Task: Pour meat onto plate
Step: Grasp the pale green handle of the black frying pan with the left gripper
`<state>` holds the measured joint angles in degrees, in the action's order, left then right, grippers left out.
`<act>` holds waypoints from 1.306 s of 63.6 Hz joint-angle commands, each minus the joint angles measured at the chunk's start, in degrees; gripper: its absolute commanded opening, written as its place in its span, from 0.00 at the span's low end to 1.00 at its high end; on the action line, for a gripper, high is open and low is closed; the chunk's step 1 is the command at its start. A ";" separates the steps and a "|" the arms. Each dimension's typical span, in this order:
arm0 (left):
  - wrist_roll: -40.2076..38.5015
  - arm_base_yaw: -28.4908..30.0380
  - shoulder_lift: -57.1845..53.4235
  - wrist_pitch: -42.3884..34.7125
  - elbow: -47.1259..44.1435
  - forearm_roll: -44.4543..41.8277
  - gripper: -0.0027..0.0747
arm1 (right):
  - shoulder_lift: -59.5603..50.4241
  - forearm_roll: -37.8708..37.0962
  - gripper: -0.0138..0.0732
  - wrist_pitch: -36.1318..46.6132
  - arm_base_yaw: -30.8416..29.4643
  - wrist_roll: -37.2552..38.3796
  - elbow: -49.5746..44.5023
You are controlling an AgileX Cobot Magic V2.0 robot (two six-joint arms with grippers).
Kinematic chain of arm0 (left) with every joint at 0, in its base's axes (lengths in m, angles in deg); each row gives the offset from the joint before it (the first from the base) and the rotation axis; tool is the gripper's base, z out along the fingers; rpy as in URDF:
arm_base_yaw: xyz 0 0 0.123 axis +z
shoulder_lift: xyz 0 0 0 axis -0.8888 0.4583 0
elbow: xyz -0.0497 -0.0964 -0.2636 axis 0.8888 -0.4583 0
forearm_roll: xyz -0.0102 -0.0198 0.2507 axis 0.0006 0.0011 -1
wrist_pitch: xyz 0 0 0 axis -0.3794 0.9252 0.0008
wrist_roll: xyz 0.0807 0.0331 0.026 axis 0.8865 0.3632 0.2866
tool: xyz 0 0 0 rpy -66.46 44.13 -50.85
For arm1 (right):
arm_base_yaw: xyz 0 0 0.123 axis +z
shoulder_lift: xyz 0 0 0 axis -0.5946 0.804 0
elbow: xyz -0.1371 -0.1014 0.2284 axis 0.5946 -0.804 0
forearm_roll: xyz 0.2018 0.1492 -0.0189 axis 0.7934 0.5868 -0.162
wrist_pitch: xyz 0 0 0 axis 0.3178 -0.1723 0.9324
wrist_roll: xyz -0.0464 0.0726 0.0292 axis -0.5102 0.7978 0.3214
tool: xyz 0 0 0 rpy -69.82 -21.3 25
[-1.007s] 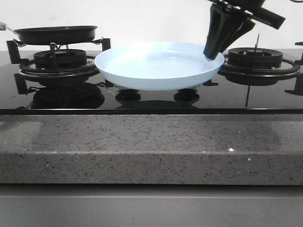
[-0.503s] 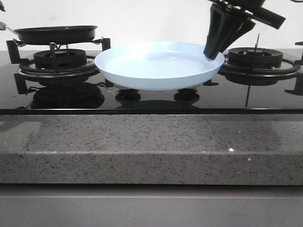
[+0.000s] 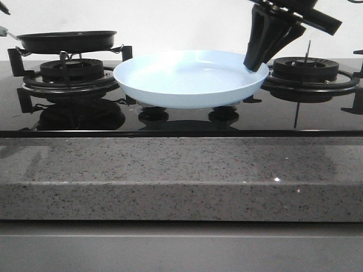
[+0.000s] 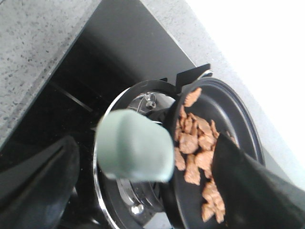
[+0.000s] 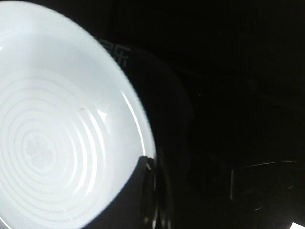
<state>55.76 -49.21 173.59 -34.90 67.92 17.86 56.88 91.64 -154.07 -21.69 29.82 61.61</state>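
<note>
White wall (image 3: pixel 170 22); speckled grey stone counter (image 3: pixel 170 175); glossy black hob (image 3: pixel 85 122).

Kitchen, cooking station. Speckled grey stone counter (image 3: pixel 170 175) runs along the front edge. Set into it: a glossy black glass hob (image 3: pixel 181 119) with cast burners (image 3: pixel 71 69) and black pan supports on both sides. A black frying pan (image 3: pixel 67 39) sits on the burner away from the right claw (image 3: pixel 256 63), holding brown meat (image 4: pixel 195 143). A pale-blue plate (image 3: pixel 190 79) is held above the hob in that claw, gripped by the rim. Plain white wall (image 3: pixel 170 22) behind.
</note>
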 commanded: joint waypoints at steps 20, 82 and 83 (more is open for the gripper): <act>2.59 0.45 -0.57 -0.99 2.03 7.43 0.77 | -3.44 1.79 0.09 1.17 -0.05 -0.59 1.35; 2.59 2.30 -0.57 2.28 2.03 10.45 0.01 | -3.44 1.79 0.09 1.17 -0.05 -0.59 1.35; 2.67 2.30 -0.57 2.28 2.03 10.45 0.01 | -3.44 1.79 0.09 1.17 -0.05 -0.59 1.35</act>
<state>56.97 -46.95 175.60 -32.28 68.65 29.00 56.88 91.64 -154.07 -21.69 29.82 61.61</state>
